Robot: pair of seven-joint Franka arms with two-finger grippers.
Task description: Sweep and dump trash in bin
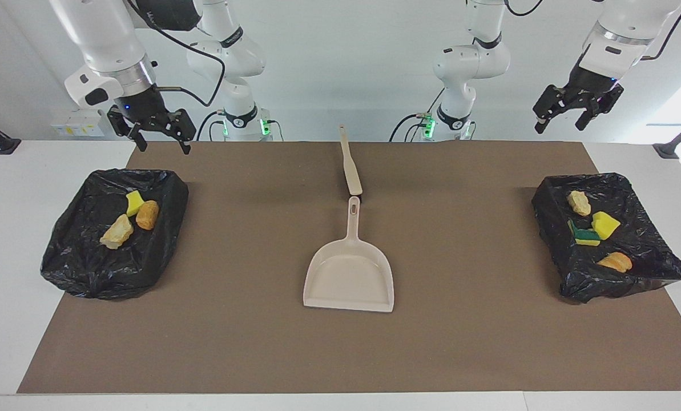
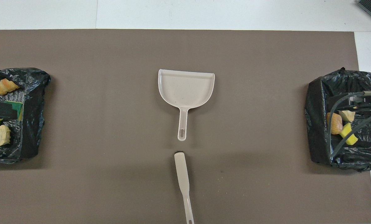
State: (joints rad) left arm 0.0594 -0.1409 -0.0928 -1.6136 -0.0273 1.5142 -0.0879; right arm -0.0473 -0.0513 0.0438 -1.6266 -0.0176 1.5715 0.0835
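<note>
The trash lies in two black-bagged bins. The bin (image 1: 89, 279) at the right arm's end holds a yellow sponge piece (image 1: 135, 202), an orange-brown lump (image 1: 147, 214) and a tan chunk (image 1: 117, 232). The bin (image 1: 591, 288) at the left arm's end holds a tan chunk (image 1: 579, 202), a yellow sponge (image 1: 605, 225), a green-and-yellow sponge (image 1: 584, 235) and an orange lump (image 1: 615, 261). My right gripper (image 1: 166, 148) hangs open over its bin. High above the other bin, my left gripper (image 1: 558, 128) is open and holds nothing.
A beige dustpan (image 1: 349, 274) lies mid-mat with its handle toward the robots. The beige brush (image 1: 350, 162) lies just nearer to the robots, in line with that handle. The brown mat (image 2: 110, 140) covers the white table between the bins.
</note>
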